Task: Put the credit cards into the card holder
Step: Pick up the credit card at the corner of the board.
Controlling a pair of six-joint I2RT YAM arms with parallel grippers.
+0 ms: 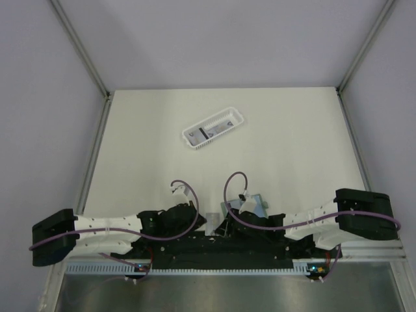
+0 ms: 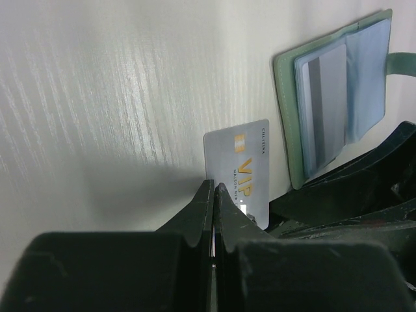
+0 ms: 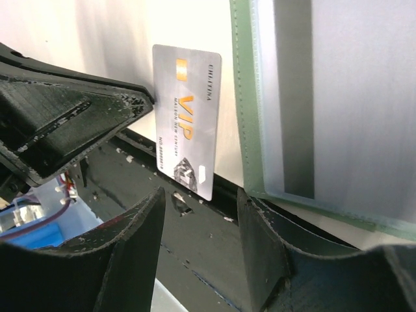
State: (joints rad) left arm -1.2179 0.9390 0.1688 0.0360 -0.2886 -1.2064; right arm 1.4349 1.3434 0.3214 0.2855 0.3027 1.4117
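A light-grey credit card [image 2: 237,172] with gold VIP lettering lies at the table's front edge and overhangs the black base; it also shows in the right wrist view [image 3: 187,117]. My left gripper [image 2: 213,188] is shut, with its tips against that card's left edge [image 1: 198,220]. The sage-green card holder [image 2: 286,117] lies open just right of the card, with a striped card [image 3: 292,97] inside its pale bluish sleeve. My right gripper [image 3: 201,211] is open and empty, low over the base beside the holder [image 1: 255,203].
A white slotted basket [image 1: 234,117] stands mid-table and holds another card with a black stripe [image 1: 209,132]. The black arm base [image 3: 195,260] runs along the table's front edge. Both arms are folded in close together there.
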